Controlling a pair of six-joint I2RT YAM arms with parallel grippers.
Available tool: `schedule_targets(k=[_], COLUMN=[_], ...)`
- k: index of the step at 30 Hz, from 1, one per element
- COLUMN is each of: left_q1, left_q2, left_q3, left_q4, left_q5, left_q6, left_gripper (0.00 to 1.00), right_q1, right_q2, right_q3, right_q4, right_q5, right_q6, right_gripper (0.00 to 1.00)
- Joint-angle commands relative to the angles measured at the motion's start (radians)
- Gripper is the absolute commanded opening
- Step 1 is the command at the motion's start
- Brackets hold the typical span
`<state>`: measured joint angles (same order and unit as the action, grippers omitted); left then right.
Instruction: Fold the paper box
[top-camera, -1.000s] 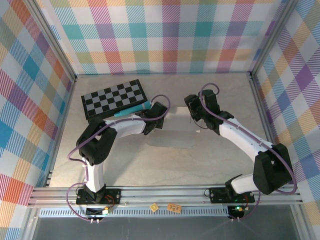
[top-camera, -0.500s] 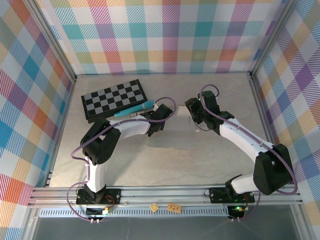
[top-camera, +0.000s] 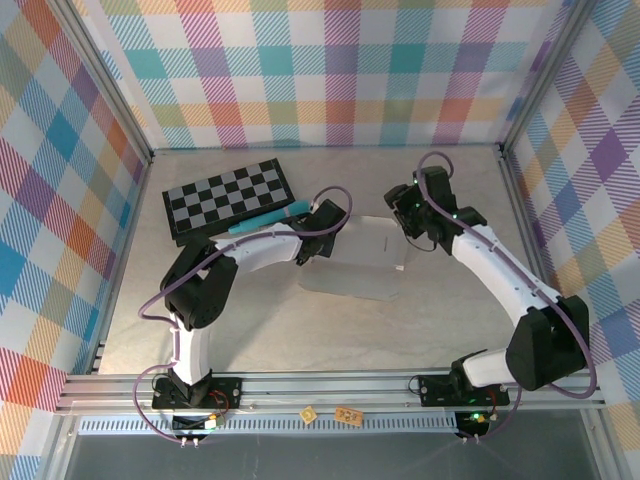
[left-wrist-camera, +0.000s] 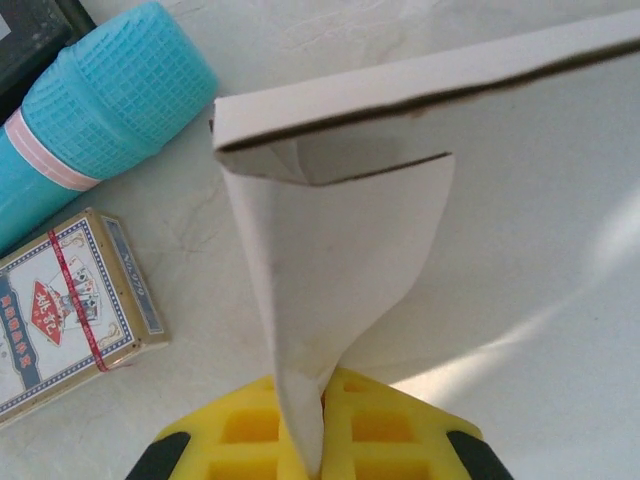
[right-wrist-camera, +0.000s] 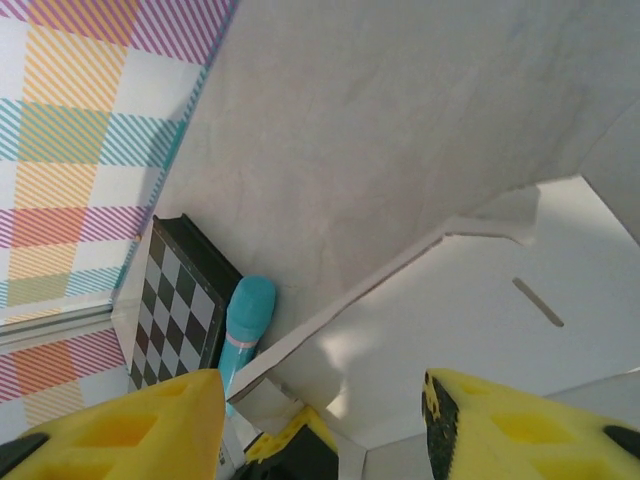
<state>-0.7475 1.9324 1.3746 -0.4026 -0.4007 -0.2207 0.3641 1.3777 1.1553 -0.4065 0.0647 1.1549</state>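
The white thin-card paper box is not held by the right tool, now parted and empty. Its flap is kept pinched by the left tool, so a fresh grip is needed.

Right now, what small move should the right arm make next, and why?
Probably lower the open right tool onto the paper box to press its free panel: the left tool pinches one flap, while the right hangs above, gripping nothing.
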Motion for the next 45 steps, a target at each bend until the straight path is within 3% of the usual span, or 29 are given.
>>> schedule_targets(k=[1, 12, 19, 31, 45], left_q1=[0.008, -0.013, -0.028, -0.035, -0.036], left_q2=[-0.061, -0.115, -0.1, -0.105, -0.098], left_q3=[0.052, 0.09, 0.075, 0.05, 0.054], left_q4=[-0.108, -0.13, -0.118, -0.102, -0.097], left_q5=[0.034, -0.006, -0.021, -0.033, -0.032], left_q6=[-0.014, -0.013, -0.001, -0.002, 0.001], left_gripper=[0.0, 0.0, 0.0, 0.0, 0.0], right_q1=[-0.011, -0.094, -0.159, -0.167, -0.168], right_q2=[0.022, 0.193, 0.266, 0.386, 0.345], right_q3=[0.117, 0.301, 0.245, 0.245, 0.162], right_q4=[-0.125, -0.271, -0.178, -0.145, -0.102], right_q5=[-0.033, -0.065, -0.211, -0.262, -0.325], right_q6=[-0.116, -0.258, -0.317, -0.362, -0.292], right_gripper=[0.55, 0.56, 0.56, 0.54, 0.49])
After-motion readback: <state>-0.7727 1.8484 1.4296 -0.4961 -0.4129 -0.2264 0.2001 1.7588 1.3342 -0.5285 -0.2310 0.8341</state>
